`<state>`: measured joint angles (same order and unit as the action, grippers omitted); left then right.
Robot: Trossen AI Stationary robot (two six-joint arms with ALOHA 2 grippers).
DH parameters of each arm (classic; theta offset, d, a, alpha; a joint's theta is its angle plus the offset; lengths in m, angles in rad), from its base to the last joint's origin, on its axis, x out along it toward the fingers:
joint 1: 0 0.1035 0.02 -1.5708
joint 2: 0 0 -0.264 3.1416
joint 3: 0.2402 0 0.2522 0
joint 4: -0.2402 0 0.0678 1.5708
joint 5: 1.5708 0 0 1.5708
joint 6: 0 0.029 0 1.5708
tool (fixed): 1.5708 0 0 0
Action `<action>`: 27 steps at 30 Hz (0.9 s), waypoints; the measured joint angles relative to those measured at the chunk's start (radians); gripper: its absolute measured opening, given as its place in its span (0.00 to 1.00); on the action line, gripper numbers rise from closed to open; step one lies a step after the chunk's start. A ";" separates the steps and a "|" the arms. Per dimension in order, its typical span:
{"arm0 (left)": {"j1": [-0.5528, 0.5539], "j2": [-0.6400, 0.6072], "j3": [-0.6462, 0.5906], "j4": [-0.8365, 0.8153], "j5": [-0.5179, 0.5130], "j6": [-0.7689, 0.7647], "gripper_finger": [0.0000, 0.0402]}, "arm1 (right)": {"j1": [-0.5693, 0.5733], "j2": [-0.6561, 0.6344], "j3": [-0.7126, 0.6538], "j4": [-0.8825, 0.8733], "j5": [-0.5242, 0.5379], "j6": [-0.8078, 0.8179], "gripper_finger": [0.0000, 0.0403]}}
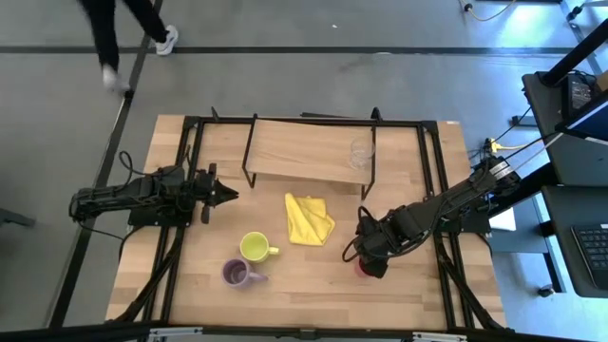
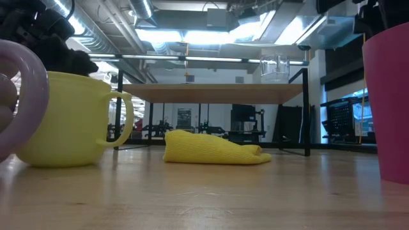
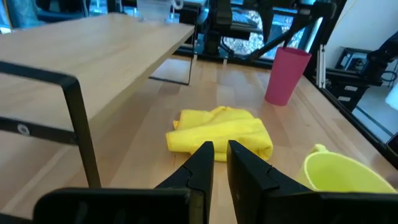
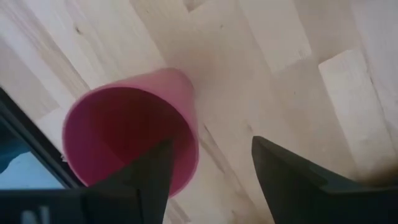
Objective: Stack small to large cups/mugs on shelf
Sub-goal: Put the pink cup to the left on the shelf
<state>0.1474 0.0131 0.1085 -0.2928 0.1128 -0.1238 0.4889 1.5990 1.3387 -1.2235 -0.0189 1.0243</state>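
Magenta tumbler (image 1: 362, 270) mostly under right gripper (image 1: 369, 256)

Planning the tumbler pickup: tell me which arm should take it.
Right. The right gripper hangs directly above the magenta tumbler, fingers open beside its rim. The left gripper waits near the shelf, across the yellow cloth from it.
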 joint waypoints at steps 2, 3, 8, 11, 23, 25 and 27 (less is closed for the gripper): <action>0.000 0.000 0.000 0.012 0.000 0.000 0.10 | 0.000 0.000 -0.003 0.003 0.000 -0.006 0.54; 0.000 0.000 0.000 0.015 0.000 0.000 0.10 | 0.000 0.000 -0.005 0.005 0.000 -0.008 0.54; 0.000 0.000 0.000 0.020 0.000 0.001 0.10 | 0.000 -0.002 -0.071 0.092 -0.030 -0.005 0.54; 0.000 0.000 0.000 0.020 0.000 0.000 0.10 | 0.000 -0.001 -0.112 0.152 -0.055 0.021 0.54; 0.000 0.000 0.000 0.089 0.000 -0.094 0.10 | -0.008 -0.001 -0.104 0.151 -0.063 -0.037 0.09; 0.000 0.000 0.000 0.139 0.000 -0.178 0.10 | -0.014 -0.001 -0.104 0.150 -0.066 -0.042 0.03; 0.000 0.000 0.001 0.192 0.000 -0.229 0.10 | -0.026 -0.001 -0.101 0.148 -0.073 -0.053 0.03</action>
<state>0.1473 0.0132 0.1093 -0.1012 0.1131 -0.3528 0.4625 1.5982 1.2378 -1.0755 -0.0922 0.9712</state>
